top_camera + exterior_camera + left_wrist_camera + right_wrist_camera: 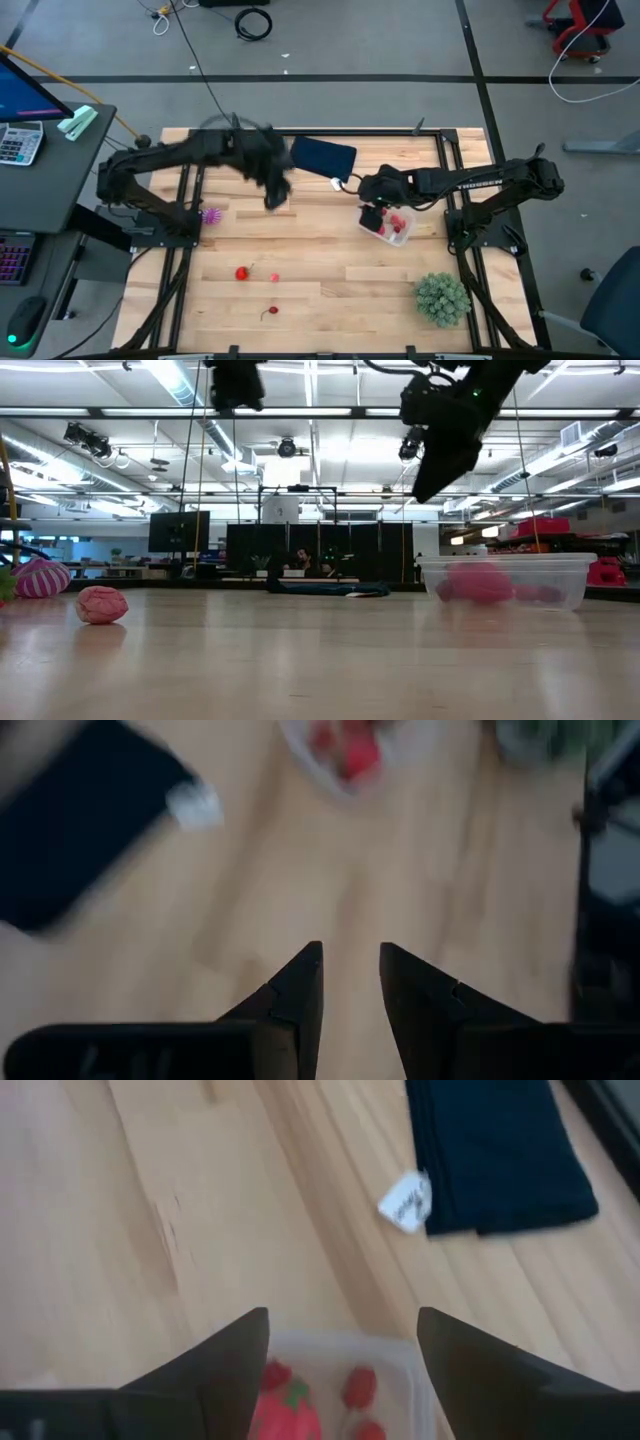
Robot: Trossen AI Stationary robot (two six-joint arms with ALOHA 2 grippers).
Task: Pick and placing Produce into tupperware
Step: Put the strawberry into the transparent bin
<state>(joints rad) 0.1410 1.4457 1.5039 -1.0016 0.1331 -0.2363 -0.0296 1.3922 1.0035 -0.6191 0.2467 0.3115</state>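
My right jaws (342, 1342) hang just above the tupperware (387, 226), spread wide and holding nothing; in the right wrist view the clear container's rim sits between my two dark fingers (225, 1355), with red produce (360, 1385) lying inside it. In the high view the tupperware lies right of centre on the worktop (320, 260), directly under my right wrist. My left jaws (350, 970) hover over bare wood in the upper middle of the high view, parted by a narrow gap with nothing between them. The dark navy cloth (323, 157) lies at the top centre of the high view, a white tag (405, 1202) at its edge, between my two arms. More produce is still out on the worktop: a red piece (241, 272) and a small pink one (275, 278) in the lower left of the high view, another red one (272, 312) below them, and a purple piece (210, 215) at the left by my left arm's base. The bushy green plant (442, 297) stands in the lower right of the high view, well apart from the tupperware.
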